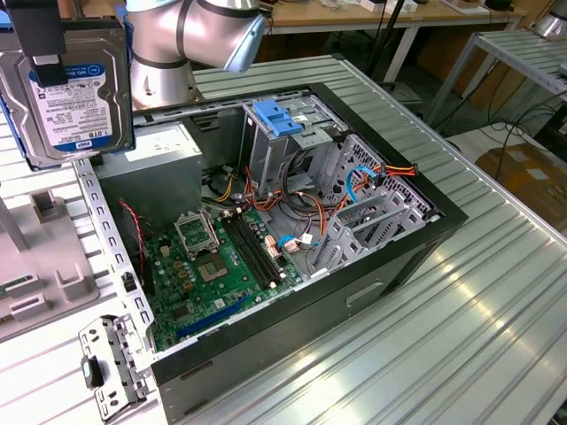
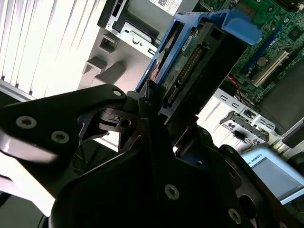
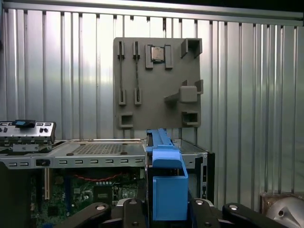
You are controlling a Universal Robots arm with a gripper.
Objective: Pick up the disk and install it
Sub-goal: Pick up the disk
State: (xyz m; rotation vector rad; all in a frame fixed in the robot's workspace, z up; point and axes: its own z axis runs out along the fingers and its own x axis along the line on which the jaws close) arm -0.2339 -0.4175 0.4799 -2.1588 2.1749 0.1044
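Claw (image 1: 49,64) is clamped on the disk (image 1: 64,93), pinching it from two sides. In the first wrist view its blue carrier rail (image 3: 166,187) sits btwn the fingers (image 3: 135,213). Disk hangs raised at the exterior view's upper left, label facing cam, by the edge of the open PC case (image 1: 390,257), apart from the light-blue bracket (image 1: 279,119) inside. Grey fixture plate (image 3: 156,80) lies on the slatted table.

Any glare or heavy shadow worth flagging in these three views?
Exterior view: glare streaks on the ribbed table, the disk evenly lit. Second wrist view: table blown white, the gripper holding the disk a dark mass. First wrist view: even light, the computer case interior dim.
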